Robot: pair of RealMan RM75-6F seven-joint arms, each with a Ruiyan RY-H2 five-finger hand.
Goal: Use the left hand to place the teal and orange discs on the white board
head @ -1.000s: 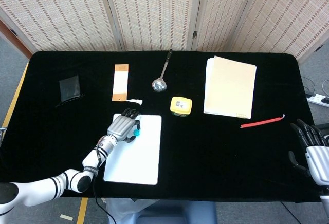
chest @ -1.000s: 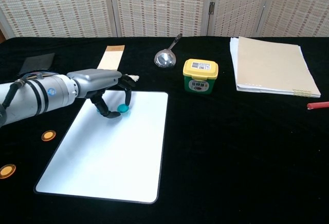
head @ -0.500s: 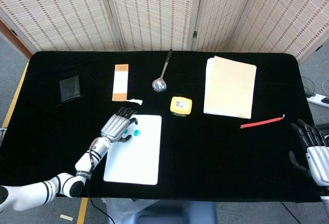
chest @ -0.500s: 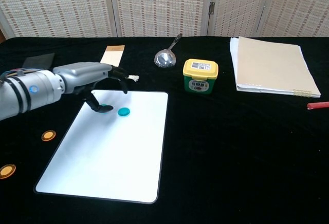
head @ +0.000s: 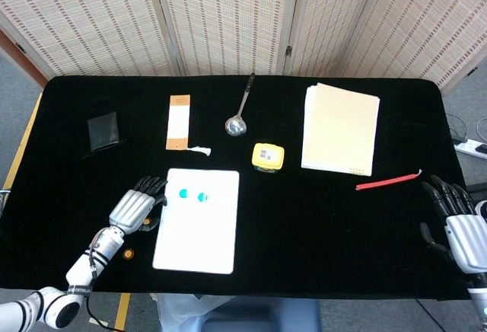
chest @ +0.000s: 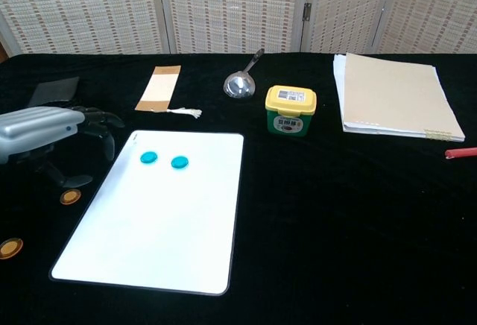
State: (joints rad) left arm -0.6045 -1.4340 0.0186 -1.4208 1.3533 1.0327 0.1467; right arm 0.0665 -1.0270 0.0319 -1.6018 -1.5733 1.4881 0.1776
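Two teal discs (head: 183,193) (head: 202,196) lie side by side near the top of the white board (head: 199,233); the chest view shows them (chest: 148,157) (chest: 179,162) on the board (chest: 156,228) too. Two orange discs (chest: 71,197) (chest: 10,247) rest on the black cloth left of the board; both orange discs show in the head view. My left hand (head: 135,209) (chest: 45,127) hovers off the board's left edge, just above the nearer orange disc, fingers apart and holding nothing. My right hand (head: 455,227) stays at the table's right edge, fingers extended and empty.
Behind the board are a brown card (chest: 158,88), a metal spoon (chest: 242,79) and a yellow tub (chest: 291,109). A paper stack (chest: 395,94) and a red pen (chest: 462,153) lie at the right. A black wallet (chest: 52,90) sits far left.
My left hand let go of the teal disc on the board, then drew back leftward off the board to above the nearer orange disc. The right hand barely moved.
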